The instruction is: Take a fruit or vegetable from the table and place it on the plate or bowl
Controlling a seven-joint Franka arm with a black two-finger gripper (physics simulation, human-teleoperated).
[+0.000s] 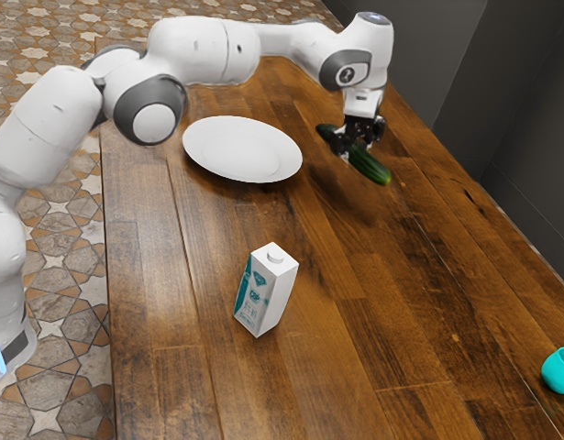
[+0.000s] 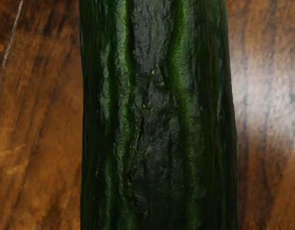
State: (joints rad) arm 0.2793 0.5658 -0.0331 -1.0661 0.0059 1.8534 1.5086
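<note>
Cucumber: the cucumber (image 1: 374, 169) hangs in the gripper (image 1: 362, 137), clear of the table (image 1: 428, 302), just off the plate's edge toward the exterior view's right.
Long axis: it is tilted, with one end high near the plate and the other end dipping down toward the exterior view's right.
Plate: the white plate (image 1: 242, 148) is bare and lies toward the exterior view's left of the gripper, near but not under it.
Gripper: the two black fingers pinch the cucumber from two sides, near its middle, so about equal lengths stick out on both sides.
Wrist view: the cucumber's dark ribbed skin (image 2: 157, 120) runs straight along under the hand, with wood on both sides.
Next move: I judge it to be a short carry toward the plate, then a lowering.
Risk: though held near the middle, the low end may swing or tip on release.
Bystanders: a milk carton (image 1: 265, 291) and a teal thing (image 1: 560, 369) stand well apart from this path.
</note>
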